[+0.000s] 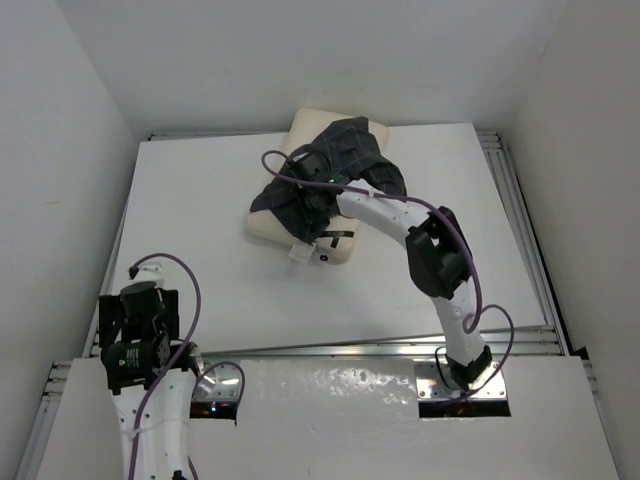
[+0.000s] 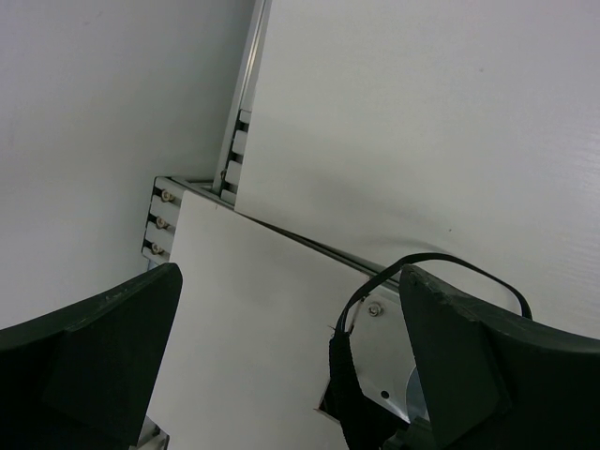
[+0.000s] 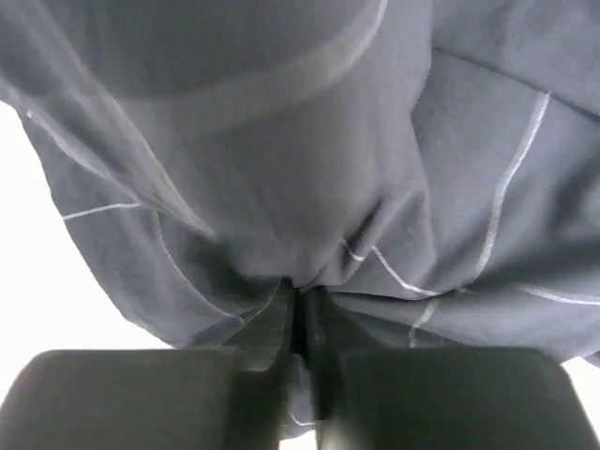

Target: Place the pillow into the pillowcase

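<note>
Grasp of pillowcase (image 1: 340, 160) atop pillow (image 1: 268, 228): right gripper (image 3: 300, 302) pinched on a fold, left gripper (image 2: 286, 333) agape; next, lift to expose opening.

Much of the pillow (image 1: 275, 230) under pillowcase (image 1: 350, 145) and right arm (image 1: 390, 210).

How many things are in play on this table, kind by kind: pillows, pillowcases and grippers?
Cream pillow: 1
Dark grey checked pillowcase: 1
Grippers: 2, the left gripper and the right gripper
Total: 4
</note>
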`<state>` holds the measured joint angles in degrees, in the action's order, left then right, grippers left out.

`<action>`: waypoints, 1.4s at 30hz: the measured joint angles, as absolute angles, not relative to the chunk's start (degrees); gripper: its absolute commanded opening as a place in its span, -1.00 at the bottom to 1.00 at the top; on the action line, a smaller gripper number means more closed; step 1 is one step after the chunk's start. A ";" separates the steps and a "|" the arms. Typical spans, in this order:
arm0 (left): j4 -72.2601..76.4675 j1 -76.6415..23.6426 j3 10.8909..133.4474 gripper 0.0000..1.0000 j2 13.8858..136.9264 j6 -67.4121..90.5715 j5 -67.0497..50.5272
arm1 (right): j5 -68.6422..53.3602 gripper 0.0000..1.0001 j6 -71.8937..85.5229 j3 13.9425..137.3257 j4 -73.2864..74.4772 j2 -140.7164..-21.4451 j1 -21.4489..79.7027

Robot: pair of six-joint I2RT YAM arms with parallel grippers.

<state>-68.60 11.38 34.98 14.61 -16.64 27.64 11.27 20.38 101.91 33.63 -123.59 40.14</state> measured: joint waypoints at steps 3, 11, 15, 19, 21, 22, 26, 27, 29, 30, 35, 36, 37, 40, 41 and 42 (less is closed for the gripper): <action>-68.60 11.38 34.98 0.99 14.48 -16.67 27.64 | 14.50 -1.00 20.75 102.43 34.02 -122.65 41.36; -68.42 11.38 34.98 1.00 13.87 -17.82 27.20 | 22.46 -1.00 17.67 93.19 28.84 -97.34 40.91; -68.01 11.38 34.98 0.99 14.57 -18.94 26.57 | 33.19 -1.00 11.51 92.18 24.01 -75.77 39.16; -66.96 11.40 35.68 0.99 17.19 -19.73 25.41 | 43.68 -1.00 5.41 92.16 21.71 -59.72 37.76; -66.81 11.42 36.99 0.99 18.63 -20.12 24.40 | 44.99 -1.00 3.20 92.14 21.52 -54.85 37.74; -66.63 11.42 37.87 0.99 19.33 -20.29 24.01 | 45.01 -1.00 2.50 92.23 21.78 -53.58 37.71; -65.06 11.42 41.36 0.99 21.28 -20.32 22.68 | 41.21 -1.00 1.23 95.72 27.05 -56.73 37.69; -64.77 11.44 41.74 0.99 21.39 -20.32 22.55 | 39.88 -1.00 1.10 96.86 27.83 -58.74 37.69; -64.42 11.51 41.93 0.99 21.45 -20.29 22.24 | 37.04 -1.00 0.82 101.73 31.64 -65.01 37.74; -64.47 11.60 41.93 1.00 21.50 -20.29 22.15 | 35.81 -1.00 0.73 105.08 32.95 -68.84 37.74; -64.53 11.66 41.93 1.00 21.54 -20.32 21.89 | 31.31 -1.00 2.13 118.45 34.94 -85.47 37.74; -64.53 11.66 41.93 0.99 21.52 -20.38 21.87 | 29.56 -1.00 3.01 118.96 34.96 -87.46 37.74; -64.53 11.66 41.93 1.00 21.50 -20.51 21.87 | 27.59 -0.93 4.19 118.93 35.07 -88.84 37.74; -64.53 11.68 41.93 0.99 21.37 -20.71 21.93 | 16.27 0.47 8.62 117.75 36.03 -91.74 38.04; -64.53 11.68 41.93 0.99 21.30 -20.75 21.98 | 11.70 0.98 8.84 117.75 37.45 -92.88 38.72; -64.53 11.68 41.93 0.99 21.26 -20.78 22.02 | 8.36 0.98 8.78 117.84 39.00 -94.21 39.99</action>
